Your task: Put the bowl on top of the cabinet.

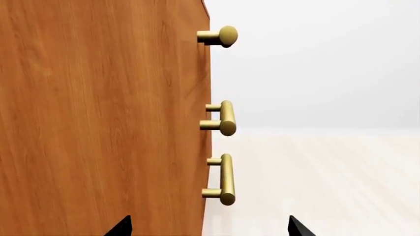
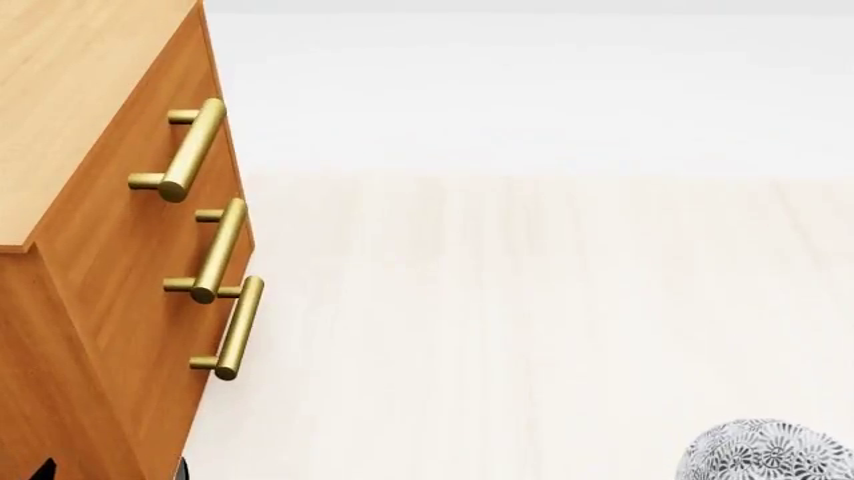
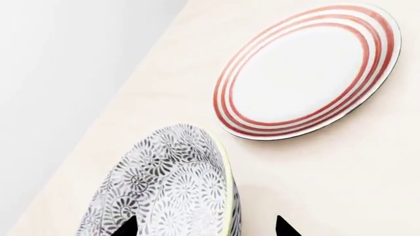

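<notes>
The bowl, white with a dense grey floral pattern and a pale rim, rests on the pale wooden surface. My right gripper is open. Its two dark fingertips stand either side of the bowl's rim, one over the inside and one outside the wall; contact cannot be judged. In the head view the bowl shows at the lower right corner. The orange-brown cabinet fills the left, with its lighter top. My left gripper is open beside the cabinet, holding nothing.
A flat white plate with red rings lies just beyond the bowl. Three brass bar handles stick out from the cabinet front, also seen edge-on as handles in the left wrist view. Pale floor stretches between cabinet and bowl.
</notes>
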Motion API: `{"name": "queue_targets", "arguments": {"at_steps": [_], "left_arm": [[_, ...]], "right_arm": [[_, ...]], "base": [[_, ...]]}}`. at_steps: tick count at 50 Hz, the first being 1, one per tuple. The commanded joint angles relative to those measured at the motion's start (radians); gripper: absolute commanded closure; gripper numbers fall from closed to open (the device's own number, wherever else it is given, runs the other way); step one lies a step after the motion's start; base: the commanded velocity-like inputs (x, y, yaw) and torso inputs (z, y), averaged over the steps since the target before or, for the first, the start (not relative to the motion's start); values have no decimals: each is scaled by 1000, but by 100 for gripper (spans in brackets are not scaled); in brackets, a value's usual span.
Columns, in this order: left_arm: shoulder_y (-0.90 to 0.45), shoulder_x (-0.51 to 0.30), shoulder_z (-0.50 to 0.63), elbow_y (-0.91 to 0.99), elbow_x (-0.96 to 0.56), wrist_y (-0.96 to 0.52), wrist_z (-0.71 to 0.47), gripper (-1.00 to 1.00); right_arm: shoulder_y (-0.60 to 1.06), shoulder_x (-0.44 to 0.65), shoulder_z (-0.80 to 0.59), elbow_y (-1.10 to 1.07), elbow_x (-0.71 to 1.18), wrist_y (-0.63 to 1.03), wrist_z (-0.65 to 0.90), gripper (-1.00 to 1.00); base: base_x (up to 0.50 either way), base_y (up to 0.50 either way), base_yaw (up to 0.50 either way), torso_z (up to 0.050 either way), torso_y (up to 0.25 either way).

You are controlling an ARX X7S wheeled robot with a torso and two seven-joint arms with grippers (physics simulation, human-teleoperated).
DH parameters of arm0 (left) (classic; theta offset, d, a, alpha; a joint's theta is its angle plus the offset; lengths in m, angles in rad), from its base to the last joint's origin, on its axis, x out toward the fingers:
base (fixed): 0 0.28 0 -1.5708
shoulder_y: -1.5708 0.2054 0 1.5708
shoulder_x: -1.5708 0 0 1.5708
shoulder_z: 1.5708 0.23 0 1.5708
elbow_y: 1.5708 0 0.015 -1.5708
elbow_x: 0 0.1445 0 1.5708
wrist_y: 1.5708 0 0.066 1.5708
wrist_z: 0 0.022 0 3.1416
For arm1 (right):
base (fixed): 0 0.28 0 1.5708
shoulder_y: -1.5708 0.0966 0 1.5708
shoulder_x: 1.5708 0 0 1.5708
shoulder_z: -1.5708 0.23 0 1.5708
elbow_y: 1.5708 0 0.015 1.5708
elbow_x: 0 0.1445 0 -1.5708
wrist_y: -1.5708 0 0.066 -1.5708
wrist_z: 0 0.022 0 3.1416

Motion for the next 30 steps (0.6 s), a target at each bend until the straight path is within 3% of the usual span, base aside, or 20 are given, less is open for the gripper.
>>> {"name": "queue_targets", "arguments": {"at_steps": [1,30], "left_arm": [[-2,-2,4,-3,-3,0,-3,-100],[-8,-10,14,-9,-7,4,-8,-100]], "right_arm": [[55,5,-9,76,7,15,4,-100],[165,12,-36,239,24,57,2,-100]], "base": [[0,0,0,0,0],[0,0,0,0,0]]}}
